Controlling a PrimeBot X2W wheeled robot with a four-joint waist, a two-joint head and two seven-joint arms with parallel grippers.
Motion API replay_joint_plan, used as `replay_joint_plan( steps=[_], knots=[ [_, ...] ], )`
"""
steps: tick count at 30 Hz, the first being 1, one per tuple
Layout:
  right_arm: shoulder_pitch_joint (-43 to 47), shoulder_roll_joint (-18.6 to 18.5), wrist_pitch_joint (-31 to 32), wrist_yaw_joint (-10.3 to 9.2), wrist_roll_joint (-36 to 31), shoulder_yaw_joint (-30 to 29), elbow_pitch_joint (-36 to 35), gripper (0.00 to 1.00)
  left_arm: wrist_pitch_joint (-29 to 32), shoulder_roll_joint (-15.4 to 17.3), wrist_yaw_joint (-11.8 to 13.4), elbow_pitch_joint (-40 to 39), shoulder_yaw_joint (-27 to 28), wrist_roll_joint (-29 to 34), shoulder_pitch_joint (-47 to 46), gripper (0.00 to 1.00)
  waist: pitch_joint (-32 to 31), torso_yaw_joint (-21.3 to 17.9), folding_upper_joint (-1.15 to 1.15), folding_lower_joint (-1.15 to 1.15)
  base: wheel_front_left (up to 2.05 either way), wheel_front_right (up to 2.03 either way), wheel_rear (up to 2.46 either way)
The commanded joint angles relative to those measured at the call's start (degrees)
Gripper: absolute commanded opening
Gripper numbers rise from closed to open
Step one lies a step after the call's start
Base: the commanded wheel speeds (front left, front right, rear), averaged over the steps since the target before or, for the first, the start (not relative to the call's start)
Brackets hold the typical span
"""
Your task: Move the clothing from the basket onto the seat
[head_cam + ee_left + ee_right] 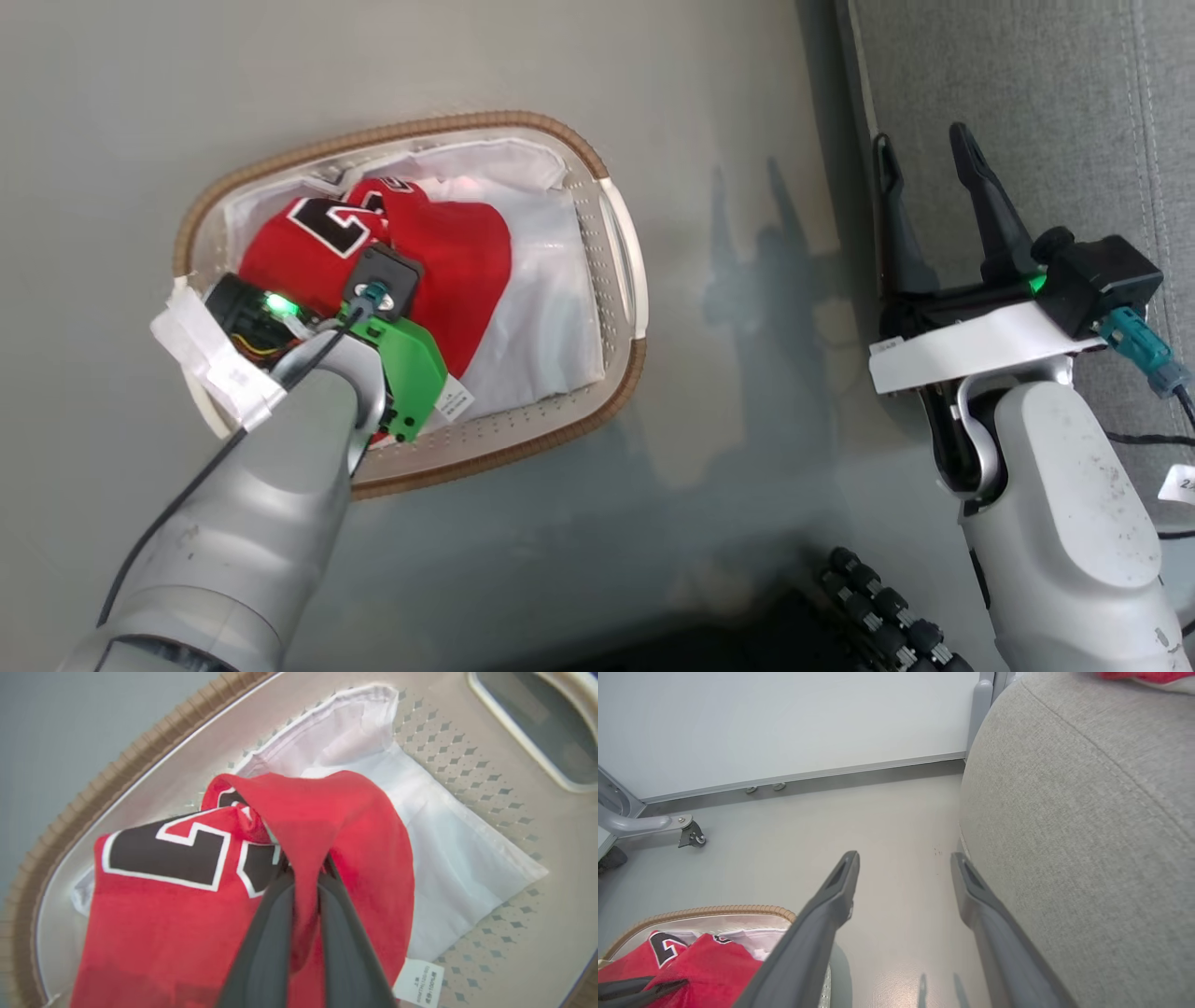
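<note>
The red clothing [448, 271] with a black "23" lies bunched in the white basket [611, 280] on the floor. My left gripper [306, 877] reaches down into the basket and is shut on a raised fold of the red clothing [322, 826]. Its wrist hides the fingers in the head view. My right gripper [929, 177] hangs open and empty over the floor beside the grey seat [1074, 112]. In the right wrist view the open right gripper [903, 863] stands next to the seat [1087, 835], with the clothing [700, 966] and basket rim [705, 912] at lower left.
A white cloth liner [444, 849] lies under the clothing. More red fabric [1143, 675] lies on top of the seat. A white wall panel [784, 723] and a grey caster leg [686, 833] stand beyond the basket. A black ribbed part [887, 616] shows near the bottom edge.
</note>
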Motion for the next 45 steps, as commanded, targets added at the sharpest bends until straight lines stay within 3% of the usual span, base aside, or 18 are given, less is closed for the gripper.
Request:
replay_joint_plan(
  steps=[1, 12, 25, 34, 45],
  knots=[
    [1.1, -0.2, -0.1, -0.06, -0.5, -0.4, 0.6, 1.0, -0.7, -0.2, -0.3, -0.4, -0.3, -0.5, 1.0, 0.0, -3.3, 2.0, 0.0, 0.0, 0.0, 0.0, 0.0],
    [6.3, -0.2, -0.1, -0.06, -4.8, -3.4, 5.5, 1.0, -2.9, -2.2, -0.9, -11.3, -6.6, -6.7, 6.3, 0.0, -18.6, 7.7, 0.0, 0.0, 0.0, 0.0, 0.0],
    [13.6, -0.2, -0.1, -0.06, -6.3, -4.0, 9.7, 1.0, -1.4, 3.1, -0.9, -26.7, -19.6, -20.6, 6.5, 0.0, -36.4, 9.7, 0.0, 0.0, 0.0, 0.0, 0.0],
    [15.1, -0.2, -0.1, -0.06, -6.1, -0.8, 10.5, 1.0, 1.6, 7.2, -0.9, -35.3, -21.2, -26.9, 0.2, 0.0, -42.1, 9.1, 0.0, 0.0, 0.0, 0.0, 0.0],
    [13.5, -0.2, -0.1, -0.06, -5.5, 2.7, 10.7, 1.0, 4.7, 10.8, -0.9, -41.3, -18.0, -31.9, -5.9, 0.0, -44.1, 8.5, 0.0, 0.0, 0.0, 0.0, 0.0]
  ],
)
